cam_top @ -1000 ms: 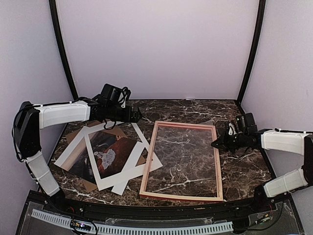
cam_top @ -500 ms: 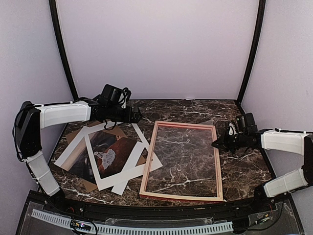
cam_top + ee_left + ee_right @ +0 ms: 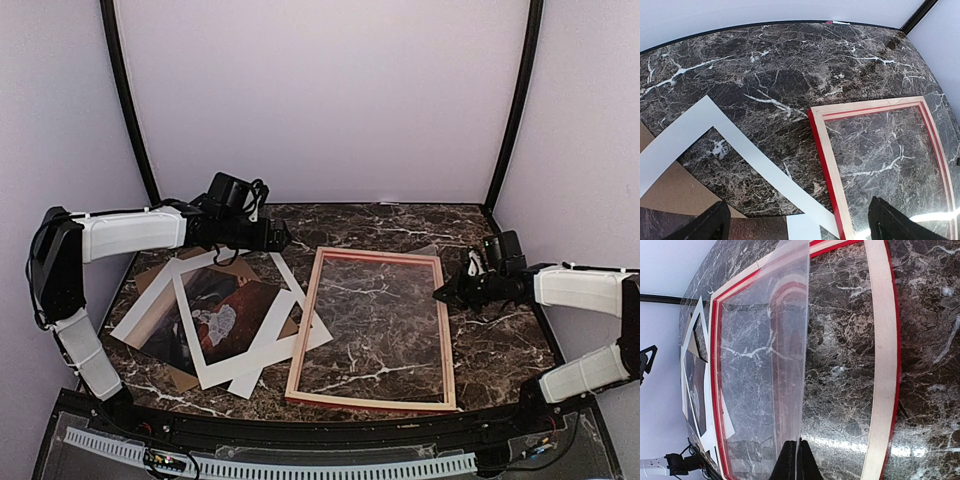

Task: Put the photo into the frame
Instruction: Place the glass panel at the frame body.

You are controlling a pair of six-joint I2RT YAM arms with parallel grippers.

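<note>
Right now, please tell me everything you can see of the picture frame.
The frame lies flat on the marble table, right of centre, its long sides running away from the arms. It is a thin rectangle, pale wood facing up, red on its outer edges. Marble shows through its opening. A clear sheet rises over it, pinched by the shut right claw. The white mat reaches its left rail.

Your left arm (image 3: 125, 232) and right arm (image 3: 580, 290) each show white shells between black joints, with black cables (image 3: 256, 188) looped at the wrist. Your left gripper (image 3: 799, 210) and right gripper (image 3: 795, 460) have matte black, pointed fingers (image 3: 890, 222).
</note>
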